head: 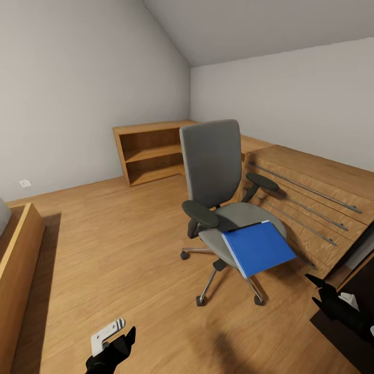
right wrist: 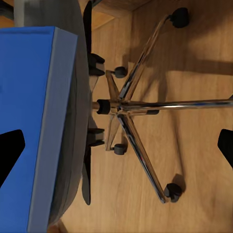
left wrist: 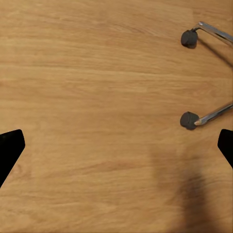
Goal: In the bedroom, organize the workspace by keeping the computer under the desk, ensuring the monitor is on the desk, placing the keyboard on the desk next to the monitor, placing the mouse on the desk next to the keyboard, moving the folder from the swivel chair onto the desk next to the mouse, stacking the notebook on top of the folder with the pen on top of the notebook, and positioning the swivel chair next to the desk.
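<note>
You see the folder [head: 258, 248] lying on the front edge of the chair [head: 218, 171] seat, hanging out over it. Your left gripper [left wrist: 116, 150] is spread wide above the bare floor [head: 119, 249]; your right gripper [right wrist: 116, 148], also spread and holding nothing, is above the folder and the chair's star base.

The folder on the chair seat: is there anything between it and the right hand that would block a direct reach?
Nothing visible blocks it. The folder lies on the swivel chair seat, overhanging its front edge toward the right hand, which is open. Between them is only bare wooden floor; the armrests sit farther back.
</note>
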{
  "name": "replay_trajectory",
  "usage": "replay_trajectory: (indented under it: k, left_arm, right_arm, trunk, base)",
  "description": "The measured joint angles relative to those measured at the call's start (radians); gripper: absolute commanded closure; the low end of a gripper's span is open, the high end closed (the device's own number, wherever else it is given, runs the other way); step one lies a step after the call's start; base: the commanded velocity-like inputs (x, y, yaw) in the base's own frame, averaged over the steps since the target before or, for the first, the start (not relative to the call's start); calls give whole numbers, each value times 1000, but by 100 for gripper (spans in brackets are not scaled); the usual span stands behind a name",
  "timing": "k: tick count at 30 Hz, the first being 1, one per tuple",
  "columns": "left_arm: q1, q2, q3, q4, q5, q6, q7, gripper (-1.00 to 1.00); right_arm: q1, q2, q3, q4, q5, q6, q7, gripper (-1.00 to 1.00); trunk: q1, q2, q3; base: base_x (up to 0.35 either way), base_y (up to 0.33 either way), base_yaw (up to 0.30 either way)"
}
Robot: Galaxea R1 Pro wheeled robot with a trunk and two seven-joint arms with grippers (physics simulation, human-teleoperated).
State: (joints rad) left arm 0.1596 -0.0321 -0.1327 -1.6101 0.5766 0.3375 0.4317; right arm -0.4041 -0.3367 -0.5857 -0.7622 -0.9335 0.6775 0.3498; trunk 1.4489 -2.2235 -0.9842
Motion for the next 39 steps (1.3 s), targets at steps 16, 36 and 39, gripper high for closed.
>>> replay_trajectory:
  k: [16,36,39]
  left_arm:
    - [0,-2,-4,5,-1,1,0,-100]
    - [0,-1,-5,7,-1,1,0,-100]
    - [0,-1,-5,7,-2,1,0,-100]
  right_arm:
    - [0,5,-2,-10,0,4,132,-100]
    - [0,5,-9,-8,0,-16,169,-100]
    - [0,5,-10,-8,0,-17,171,-100]
  trunk:
    - [15,-28,-13]
    - [54,-98,-44]
    - [54,-98,-44]
  base:
    - [0,0,0]
    - [0,0,0]
    - [0,0,0]
